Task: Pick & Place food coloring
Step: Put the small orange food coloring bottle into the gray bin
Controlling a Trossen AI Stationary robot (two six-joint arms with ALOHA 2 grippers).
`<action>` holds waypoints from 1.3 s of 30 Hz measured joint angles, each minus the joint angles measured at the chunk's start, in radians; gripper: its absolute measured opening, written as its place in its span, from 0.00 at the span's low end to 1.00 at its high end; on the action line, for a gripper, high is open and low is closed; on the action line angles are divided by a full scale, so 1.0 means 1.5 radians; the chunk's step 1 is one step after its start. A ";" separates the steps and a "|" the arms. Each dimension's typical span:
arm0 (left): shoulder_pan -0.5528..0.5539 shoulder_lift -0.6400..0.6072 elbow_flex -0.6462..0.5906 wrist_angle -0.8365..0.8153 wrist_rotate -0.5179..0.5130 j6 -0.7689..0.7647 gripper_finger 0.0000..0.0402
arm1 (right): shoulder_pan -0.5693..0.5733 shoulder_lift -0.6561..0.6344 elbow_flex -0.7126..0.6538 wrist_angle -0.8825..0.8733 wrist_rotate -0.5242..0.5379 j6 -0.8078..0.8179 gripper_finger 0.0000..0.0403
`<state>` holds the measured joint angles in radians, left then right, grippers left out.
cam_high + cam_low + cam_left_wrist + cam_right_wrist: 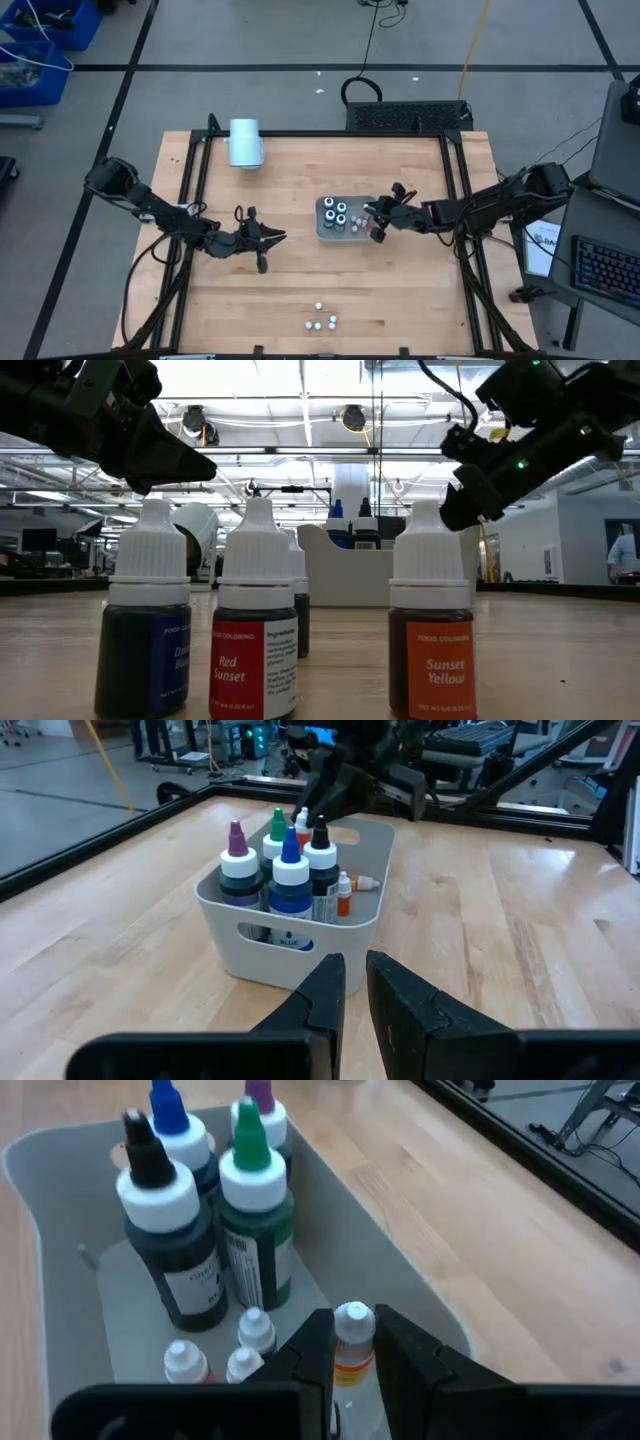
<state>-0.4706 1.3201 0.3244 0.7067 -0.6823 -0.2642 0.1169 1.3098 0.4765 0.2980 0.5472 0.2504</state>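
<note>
The grey-blue tray (pixel 325 232) sits mid-table and holds several dark bottles with coloured tips (pixel 215 1230), (pixel 285 870), plus small white-capped ones (pixel 255 1330) on its floor. My right gripper (pixel 352 1355), (pixel 378 224) is over the tray's right end, shut on a small orange-labelled bottle. Left of the tray, my left gripper (pixel 355 985), (pixel 268 238) hovers with its fingers nearly together and nothing between them. Several small food coloring bottles (pixel 320 320) stand near the table's near edge; in the low view they are blue (pixel 145 630), Red Sunset (pixel 255 630) and Sunset Yellow (pixel 432 630). My right gripper pinches the small orange-labelled bottle between its two fingers, on the body just below the white cap (pixel 352 1370). The fingers slant down from the table's right side, and the bottle is upright between them with its cap (pixel 352 1320) up. Whether it rests on the tray is hidden.
A pale blue cylinder (pixel 245 143) lies at the table's far left. Black frame rails (pixel 190 200) run along the table's left and right sides. Bare wood lies between the tray and the near-edge bottles.
</note>
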 joint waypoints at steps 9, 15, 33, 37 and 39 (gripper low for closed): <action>0.015 0.000 0.000 0.000 0.000 -0.001 0.13 | -0.006 0.000 -0.046 0.087 -0.039 -0.006 0.11; 0.036 0.000 0.000 0.000 0.000 -0.007 0.13 | -0.008 0.000 -0.033 0.090 -0.054 -0.029 0.11; 0.039 0.000 0.000 0.001 0.002 -0.002 0.13 | -0.007 0.110 0.117 -0.084 -0.013 0.013 0.11; 0.039 0.000 0.000 0.001 0.007 -0.002 0.13 | -0.012 0.110 0.117 -0.083 0.004 0.025 0.11; 0.039 0.000 0.000 0.000 0.007 -0.002 0.13 | -0.012 0.110 0.117 -0.083 0.004 0.025 0.11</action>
<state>-0.4126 1.3205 0.3248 0.7069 -0.6712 -0.2666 0.0986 1.4742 0.6525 0.1741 0.5529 0.2878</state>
